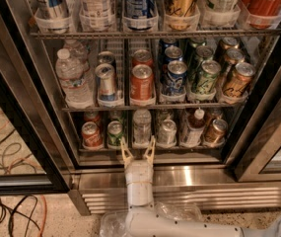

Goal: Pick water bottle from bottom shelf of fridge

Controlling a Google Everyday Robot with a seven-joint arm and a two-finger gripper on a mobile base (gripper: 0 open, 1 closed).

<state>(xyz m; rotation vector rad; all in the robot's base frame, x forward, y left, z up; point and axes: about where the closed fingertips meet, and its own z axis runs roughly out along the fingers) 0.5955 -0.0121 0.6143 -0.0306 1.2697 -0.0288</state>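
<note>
The water bottle (142, 126), small, clear and ribbed, stands in the middle lane of the bottom shelf (179, 147) of the fridge (189, 177), between a green can (115, 133) and a silver can (167, 132). My gripper (138, 149) is open at the shelf's front edge, just below and in front of the bottle. Its pale fingers (125, 153) spread to either side of the bottle's base and do not touch it.
A red can (91, 135), a white-capped bottle with an amber neck (194, 127) and a bronze can (215, 130) share the bottom shelf. Cans and larger clear bottles (73, 78) fill the rack above. The black door frame (17, 117) stands left. Cables (4, 209) lie on the floor.
</note>
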